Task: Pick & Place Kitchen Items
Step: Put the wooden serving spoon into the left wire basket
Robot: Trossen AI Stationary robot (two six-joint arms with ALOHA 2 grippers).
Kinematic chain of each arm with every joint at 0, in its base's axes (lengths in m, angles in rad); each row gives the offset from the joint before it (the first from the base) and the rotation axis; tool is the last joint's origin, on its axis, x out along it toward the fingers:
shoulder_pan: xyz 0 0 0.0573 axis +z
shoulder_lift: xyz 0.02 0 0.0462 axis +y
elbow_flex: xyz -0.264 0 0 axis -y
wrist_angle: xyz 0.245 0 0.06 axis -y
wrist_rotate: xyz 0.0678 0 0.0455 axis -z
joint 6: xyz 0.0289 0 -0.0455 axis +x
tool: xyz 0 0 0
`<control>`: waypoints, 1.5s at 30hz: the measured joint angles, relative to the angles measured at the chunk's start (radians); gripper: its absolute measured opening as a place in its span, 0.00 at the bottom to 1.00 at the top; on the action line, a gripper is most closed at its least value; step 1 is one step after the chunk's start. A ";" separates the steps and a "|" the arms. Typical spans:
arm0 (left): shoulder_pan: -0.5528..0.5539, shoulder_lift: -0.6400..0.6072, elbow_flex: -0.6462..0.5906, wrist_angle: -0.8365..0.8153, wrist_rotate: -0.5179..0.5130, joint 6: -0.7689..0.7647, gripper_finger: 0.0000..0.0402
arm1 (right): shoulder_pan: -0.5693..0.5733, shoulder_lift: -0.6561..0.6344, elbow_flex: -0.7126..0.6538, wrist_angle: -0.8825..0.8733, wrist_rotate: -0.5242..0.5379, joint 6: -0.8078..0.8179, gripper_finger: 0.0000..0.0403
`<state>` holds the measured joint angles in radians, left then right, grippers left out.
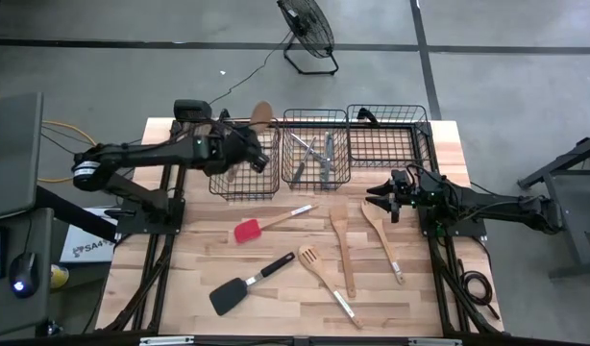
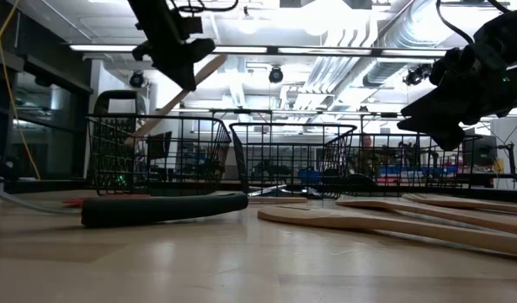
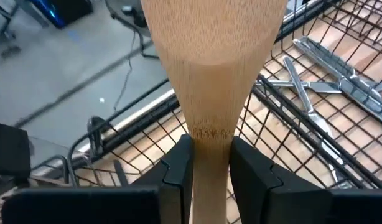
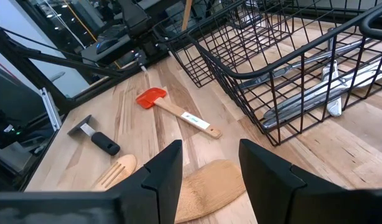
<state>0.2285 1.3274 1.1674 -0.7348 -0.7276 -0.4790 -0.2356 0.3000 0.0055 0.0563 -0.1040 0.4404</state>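
Observation:
My left gripper (image 1: 245,146) is above the left black wire basket (image 1: 245,171), shut on a pale wooden spoon (image 1: 262,116). The spoon's handle (image 2: 149,118) slants down into that basket. My right gripper (image 1: 386,200) is open and empty, well above the table by the heads of two wooden spoons (image 1: 342,245) (image 1: 381,238). One spoon head (image 4: 206,186) shows below its fingers. A red-headed spatula (image 1: 249,229), a black turner (image 1: 235,291) and a slotted wooden turner (image 1: 310,258) lie flat on the table. Silver cutlery (image 1: 314,154) lies in the middle basket (image 1: 315,120). My left gripper pinches the spoon's handle (image 3: 209,149) between its two fingers, right where it widens into the head. The fingers come from above and lie across the spoon. The spoon is tilted, head (image 3: 209,37) up and toward the far edge, handle end down inside the basket.
Three wire baskets stand in a row along the far edge; the right one (image 1: 386,135) has a cable at its back. A floor fan (image 1: 307,29) stands beyond the table. Bare wood shows along the near edge (image 1: 276,327).

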 joint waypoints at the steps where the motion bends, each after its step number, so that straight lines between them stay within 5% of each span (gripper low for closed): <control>1: 0.016 0.006 0.002 0.000 0.023 -0.001 0.19 | 0.000 0.000 0.000 0.000 0.000 0.000 0.37; 13: 0.145 0.114 0.000 -0.032 0.139 -0.001 0.20 | 0.000 0.000 0.000 0.000 0.000 0.000 0.37; 45: 0.145 0.143 0.000 -0.023 0.167 -0.056 0.20 | 0.000 0.000 0.000 0.000 0.000 0.000 0.37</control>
<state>0.3733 1.4704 1.1675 -0.7578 -0.5606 -0.5354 -0.2358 0.2998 0.0055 0.0563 -0.1040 0.4402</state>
